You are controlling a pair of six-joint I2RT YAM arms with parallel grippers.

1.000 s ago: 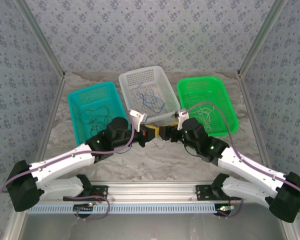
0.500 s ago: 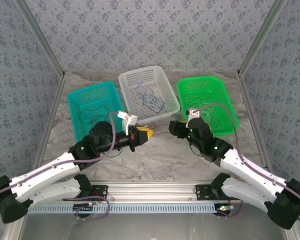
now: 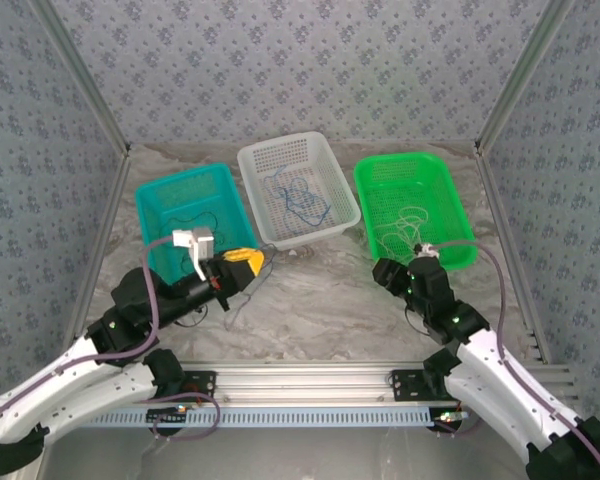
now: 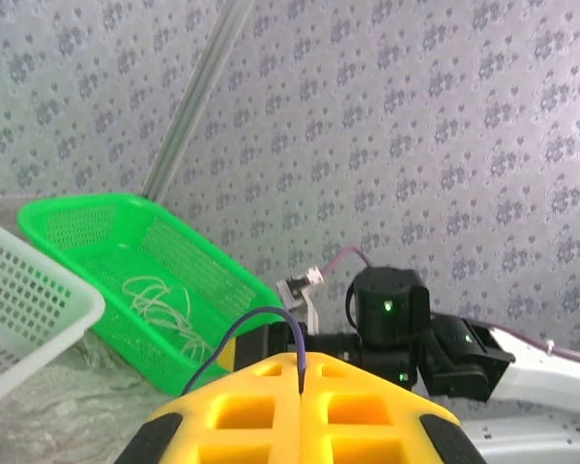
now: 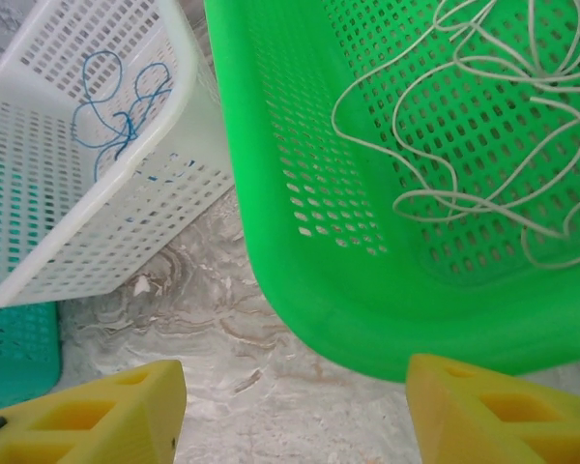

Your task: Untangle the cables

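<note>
- My left pincer (image 4: 300,379) is closed on a thin cable (image 4: 254,323).
- My right pincer (image 5: 295,411) stands wide above the bench (image 5: 222,338), near the green basket (image 5: 271,193) corner.

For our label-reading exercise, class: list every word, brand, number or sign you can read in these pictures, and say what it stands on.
No readable text anywhere.
The teal basket, white basket and green basket bear no lettering.
The small circuit board on the front rail is too small to read.
</note>
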